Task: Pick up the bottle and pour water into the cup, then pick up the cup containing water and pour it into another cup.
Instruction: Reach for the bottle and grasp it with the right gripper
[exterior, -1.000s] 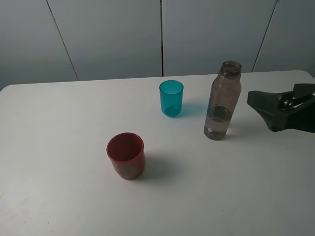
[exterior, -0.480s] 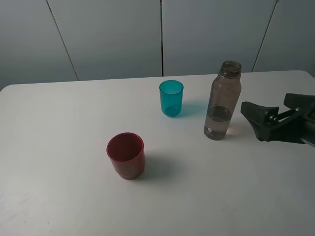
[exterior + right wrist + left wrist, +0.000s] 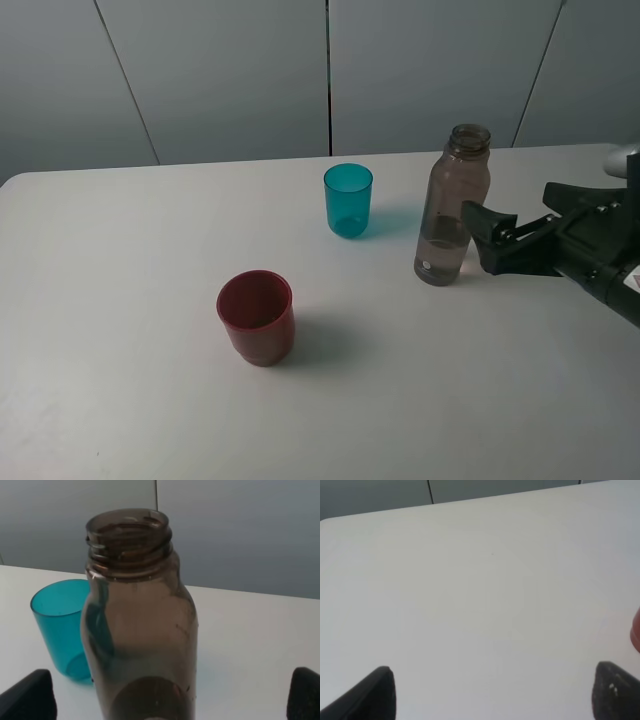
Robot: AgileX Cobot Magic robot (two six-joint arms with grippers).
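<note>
Fingers (image 3: pixel 490 222) apart — white table (image 3: pixel 120 260), grey wall (image 3: pixel 230 70)

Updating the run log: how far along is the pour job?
Done: nothing; the bottle stands ungripped on the table.
In hand: right claw open at the bottle, not closed on it.
Left: grasp, pour into teal cup, then that into red cup.

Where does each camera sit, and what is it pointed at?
High camera: above, looking down on the table, red cup, teal cup and bottle; the right pincer shows at the right.
Left wrist: on the left arm, facing bare table; open left pincer and the red cup's edge show.
Right wrist: on the right arm, facing the bottle, teal cup beyond; open pincer tips flank it.
High and right wrist views share bottle and teal cup.
</note>
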